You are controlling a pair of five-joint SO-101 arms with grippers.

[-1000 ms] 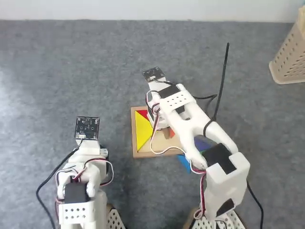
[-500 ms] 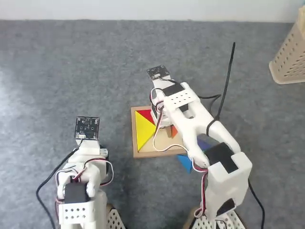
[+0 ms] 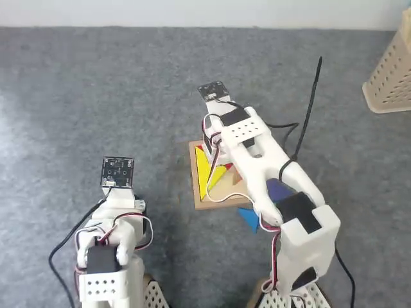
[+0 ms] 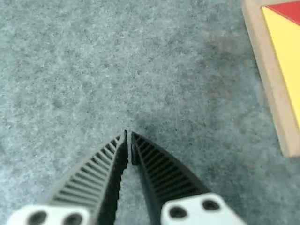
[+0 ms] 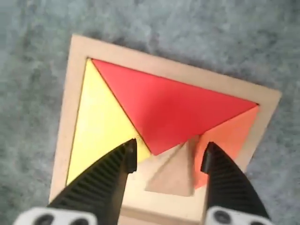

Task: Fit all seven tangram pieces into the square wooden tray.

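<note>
Over on the left, the left gripper point(image 4: 129, 135) is seen low above grey carpet point(image 4: 93, 56). Its ribbed black fingers point(image 4: 98, 178) are pressed together at the tips, with nothing caught between them. The carpet's nap is short and mottled. In the high view a small black circuit board point(image 3: 117, 172) is carried on that arm's wrist; its print is too small to be read.

Ahead of those closed fingers and off to one side, a corner of the tray point(image 4: 267, 79) is cut off by the picture's edge. A pale wooden rim is shown, with a yellow triangle point(image 4: 286, 56) inside it and a sliver of the red triangle point(image 4: 286, 9).

Moving right, the right gripper point(image 5: 169, 147) is held over the tray point(image 5: 72, 93), and its fingers point(image 5: 112, 173) are spread wide with nothing gripped. The yellow triangle point(image 5: 96, 126) is found beneath one fingertip and an orange piece point(image 5: 229, 133) beneath the other. The red triangle point(image 5: 168, 112) is laid flat just beyond both tips, along the far rim. Between the fingers a patch of bare wood is left uncovered. The pieces are smooth, matte and sharp-edged.

From the high view, much of the tray point(image 3: 193, 173) is hidden under the white arm. A blue piece point(image 3: 249, 218) and a purple piece point(image 3: 277, 189) are glimpsed on the carpet beside it, both partly covered. Further right, a black cable point(image 3: 308, 109) is seen, and a perforated beige basket point(image 3: 392, 70) is cropped by the edge.
</note>
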